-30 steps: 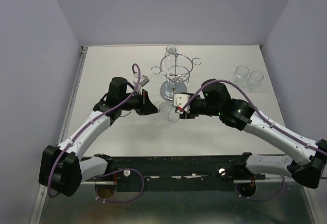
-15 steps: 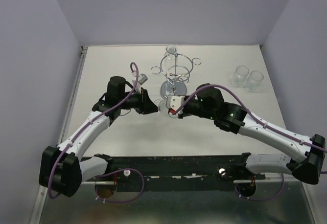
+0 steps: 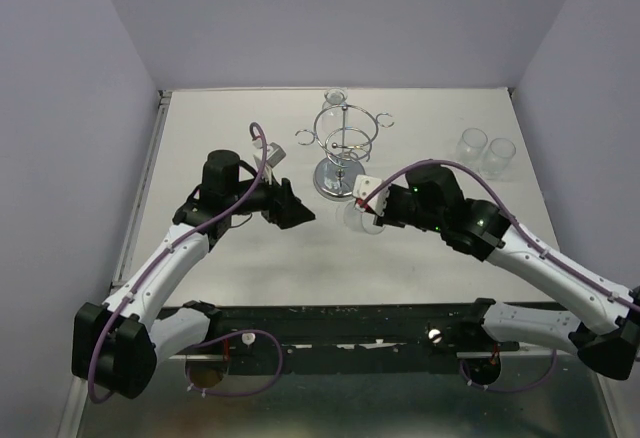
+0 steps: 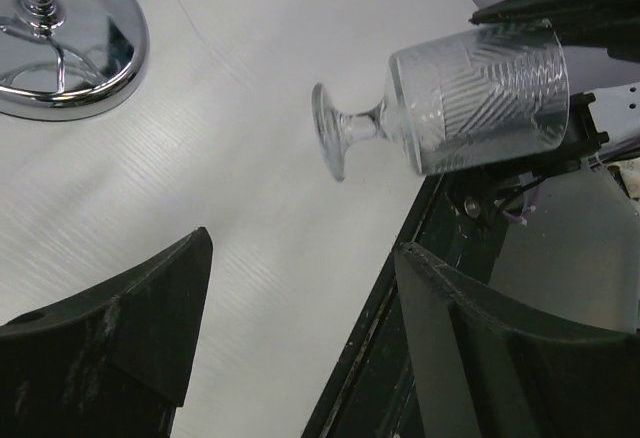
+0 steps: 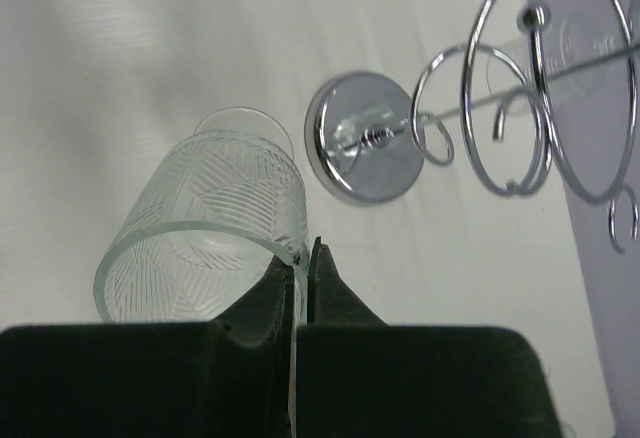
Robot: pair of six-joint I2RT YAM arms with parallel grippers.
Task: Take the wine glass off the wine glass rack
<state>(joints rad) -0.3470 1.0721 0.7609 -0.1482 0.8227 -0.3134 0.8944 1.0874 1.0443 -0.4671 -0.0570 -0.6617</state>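
clear glass with a cut leaf pattern, so yeah, wine glass already off the rack, parked just in front of the shiny round base on the near side, not touching it. pinched at the rim by the right gripper, one finger inside the bowl and one outside, squeezed flat against the glass wall. tipped over on its side in the left wrist view, stem and foot pointing toward the base, open mouth toward the right arm. no telling from these shots about contact between the foot and the white table. left gripper spread wide with nothing between the fingers, hanging to the left of the glass and aimed at it, a clear gap in between. over on the chrome stand, big ring and little loops up on the post, with another small glass at the far side, too blurry to say whether hanging or just standing behind. also two short tumblers side by side at the far right of the table, well apart from everything else.
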